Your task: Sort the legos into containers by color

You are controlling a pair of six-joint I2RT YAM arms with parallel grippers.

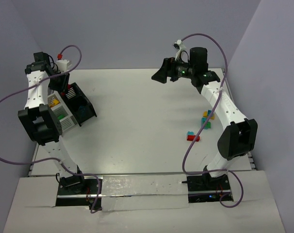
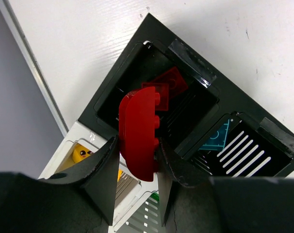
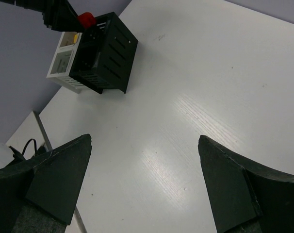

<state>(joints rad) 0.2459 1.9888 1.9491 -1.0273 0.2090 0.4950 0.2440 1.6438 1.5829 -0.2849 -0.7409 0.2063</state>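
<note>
My left gripper [image 2: 139, 151] is shut on a curved red lego [image 2: 138, 133] and hangs over the black container [image 2: 122, 64]. In the compartment below lie flat red legos [image 2: 170, 83], and the neighbouring black compartment holds a teal lego [image 2: 216, 139]. A yellow lego [image 2: 81, 154] sits in a white bin, and a green lego [image 2: 155, 196] in another. In the top view the left gripper [image 1: 65, 90] is above the containers [image 1: 87, 105] at the left. My right gripper [image 3: 144, 145] is open and holds nothing, raised over the far middle of the table [image 1: 159, 75].
Loose legos lie by the right arm: a red and teal pair [image 1: 192, 136] and a yellow and cyan group [image 1: 206, 117]. The right wrist view shows the containers [image 3: 115, 53] far off, near the table's left edge. Purple cables loop beside both arms.
</note>
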